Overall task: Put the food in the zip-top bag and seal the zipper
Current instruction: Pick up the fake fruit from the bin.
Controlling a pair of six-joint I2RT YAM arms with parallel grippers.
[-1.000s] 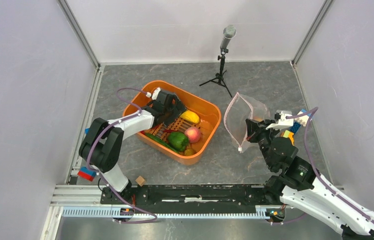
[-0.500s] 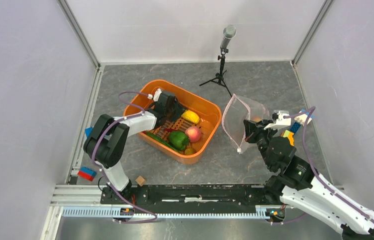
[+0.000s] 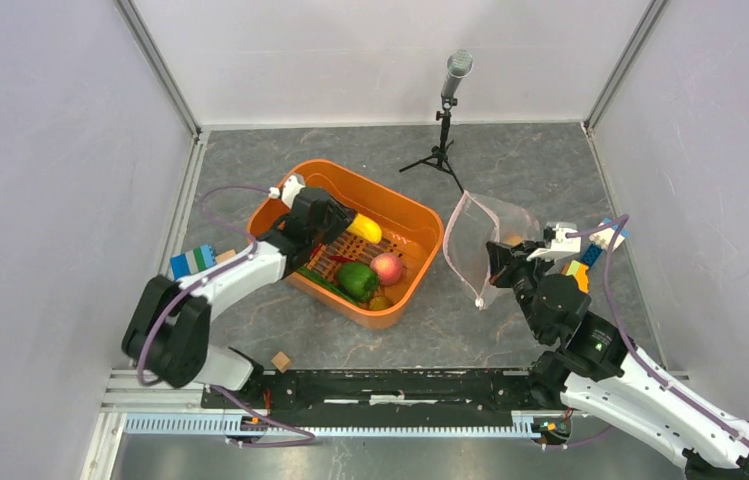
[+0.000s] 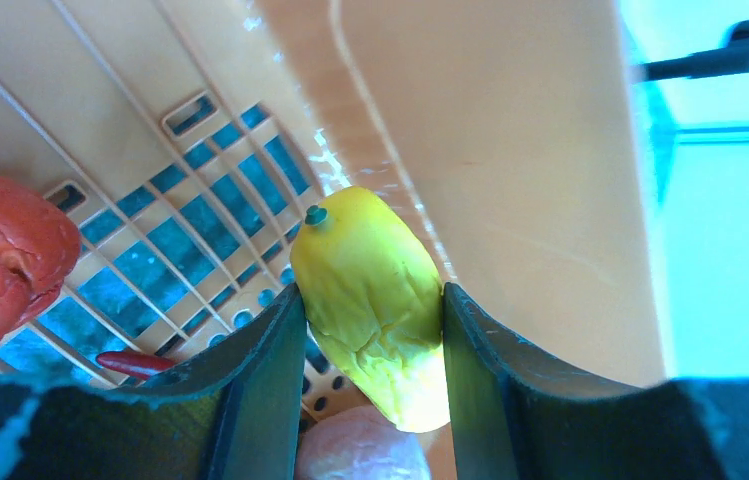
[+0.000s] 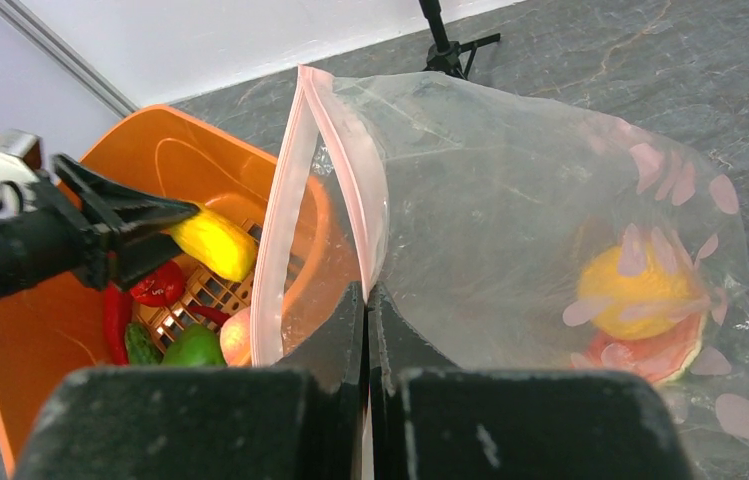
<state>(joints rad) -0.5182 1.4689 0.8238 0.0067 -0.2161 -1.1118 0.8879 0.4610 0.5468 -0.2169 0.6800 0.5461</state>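
Note:
My left gripper (image 3: 338,226) is over the orange basket (image 3: 412,211), shut on a yellow toy piece (image 4: 370,290) with both fingers (image 4: 268,385) against its sides; the piece also shows in the top view (image 3: 363,229). In the basket lie a green bell pepper (image 3: 355,280), a pink round fruit (image 3: 386,268), red peppers (image 5: 155,283) and a cucumber (image 3: 316,284). My right gripper (image 5: 365,295) is shut on the mouth edge of the clear dotted zip-top bag (image 5: 550,200), holding it open towards the basket. The zipper (image 5: 335,160) is unsealed. A yellow-orange piece (image 5: 640,290) and a reddish piece (image 5: 665,355) lie inside.
A microphone on a small tripod (image 3: 445,120) stands behind the basket and bag. Coloured blocks (image 3: 590,255) lie right of the bag, more blocks (image 3: 193,262) left of the basket. A small wooden cube (image 3: 281,361) sits near the front rail. Walls enclose three sides.
My left arm has swung its elbow out to the left. The yellow piece, lying just beyond the gripper before, now sits between its fingers, a little further left. The bag mouth has shifted slightly left.

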